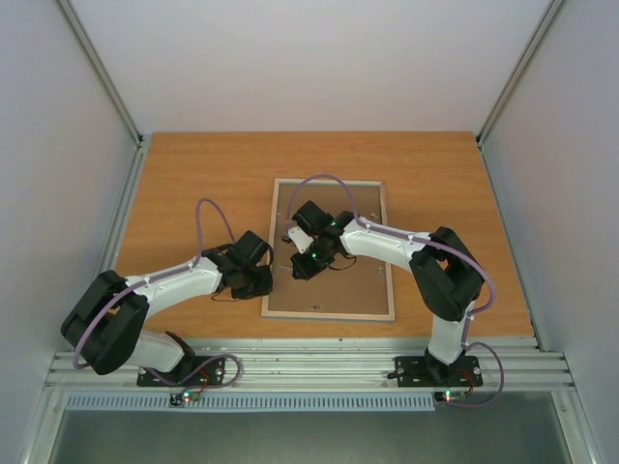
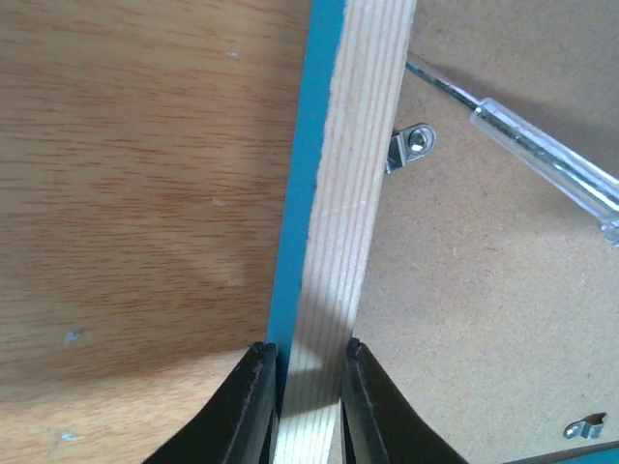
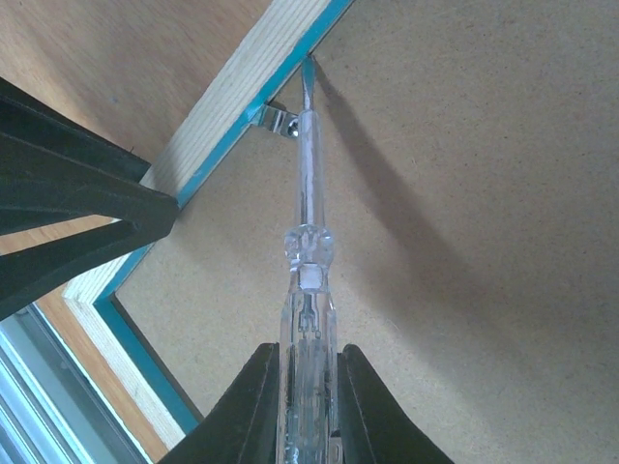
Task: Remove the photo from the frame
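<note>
Two end effectors are engaged: my left (image 2: pixel 303 353) clamps the frame (image 2: pixel 338 242) rail, my right (image 3: pixel 307 353) clamps a screwdriver (image 3: pixel 308 193) at a clip (image 3: pixel 276 119). The frame lies face down mid-worktop (image 1: pixel 193 184), its board (image 3: pixel 464 242) still in and the photo hidden, so most remains.

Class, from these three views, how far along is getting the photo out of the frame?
Done: the frame lies face down, backing board up. In hand: the left jaws clamp its wooden rail while the right jaws hold a clear screwdriver, tip near a metal clip. Left: clips sit over the board, the board is in place, no photo shows yet.
</note>
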Tool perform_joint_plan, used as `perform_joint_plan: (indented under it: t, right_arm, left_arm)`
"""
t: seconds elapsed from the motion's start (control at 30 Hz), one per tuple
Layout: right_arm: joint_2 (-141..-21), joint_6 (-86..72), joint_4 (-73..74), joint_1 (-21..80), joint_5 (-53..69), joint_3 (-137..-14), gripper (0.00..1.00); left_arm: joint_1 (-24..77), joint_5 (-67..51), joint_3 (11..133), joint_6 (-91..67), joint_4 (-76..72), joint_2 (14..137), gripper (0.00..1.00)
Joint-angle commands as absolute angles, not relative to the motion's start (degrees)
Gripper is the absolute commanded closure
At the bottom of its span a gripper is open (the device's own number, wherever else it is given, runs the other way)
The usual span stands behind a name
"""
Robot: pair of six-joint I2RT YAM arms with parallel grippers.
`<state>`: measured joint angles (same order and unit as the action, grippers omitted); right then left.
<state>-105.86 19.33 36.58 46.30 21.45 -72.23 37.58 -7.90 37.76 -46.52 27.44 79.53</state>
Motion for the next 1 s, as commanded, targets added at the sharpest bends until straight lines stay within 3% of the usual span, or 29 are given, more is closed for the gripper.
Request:
perform_joint_plan:
  t: [0.0,0.97]
  right_arm:
    - [-107.5,21.8,39.8,48.3,24.1,-73.7,0.99]
    - [-106.9,27.4,47.2,51.5,25.5,-72.4,0.99]
  left_arm:
    - [37.6,-6.2,38.8,-46.7,28.9,79.8,0.84]
    - [37.5,-4.6,38.3,-48.9,29.2,80.2,0.91]
